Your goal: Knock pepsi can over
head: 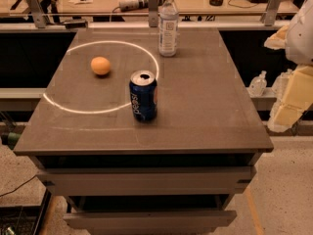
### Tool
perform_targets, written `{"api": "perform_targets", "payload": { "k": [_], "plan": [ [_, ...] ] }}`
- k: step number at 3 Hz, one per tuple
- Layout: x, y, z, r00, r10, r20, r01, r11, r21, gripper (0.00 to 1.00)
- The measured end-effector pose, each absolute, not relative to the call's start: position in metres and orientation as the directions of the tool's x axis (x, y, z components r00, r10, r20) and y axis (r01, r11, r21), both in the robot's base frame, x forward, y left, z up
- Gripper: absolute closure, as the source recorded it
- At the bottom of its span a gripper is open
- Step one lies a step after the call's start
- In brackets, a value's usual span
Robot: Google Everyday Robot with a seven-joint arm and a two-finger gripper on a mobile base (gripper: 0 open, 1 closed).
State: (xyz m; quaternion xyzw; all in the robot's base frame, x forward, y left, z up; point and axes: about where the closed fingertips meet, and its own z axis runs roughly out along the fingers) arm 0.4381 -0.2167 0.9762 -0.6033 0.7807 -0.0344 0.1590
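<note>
The pepsi can (143, 96) stands upright near the middle of the dark grey table (205, 111), its opened silver top facing up and the white lettering towards me. It sits on the edge of a white circle of light on the tabletop. My gripper (289, 102) is off the table's right side, a cream and white shape at the frame's right edge, well away from the can and well above the table's height.
An orange (100, 65) lies inside the light circle, left of and behind the can. A clear plastic water bottle (168, 24) stands at the table's back edge. A glass railing and a cluttered desk are behind. Two drawers hang open below the tabletop.
</note>
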Motion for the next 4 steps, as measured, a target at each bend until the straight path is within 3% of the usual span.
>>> {"api": "perform_targets", "payload": {
  "k": [2,4],
  "plan": [
    [0.437,-0.217,0.979,-0.225,-0.945,-0.237,-0.927,0.283,-0.246,0.0],
    [0.44,-0.236,0.961,-0.177,-0.849,-0.498,-0.901,0.343,-0.265,0.0]
  ]
}}
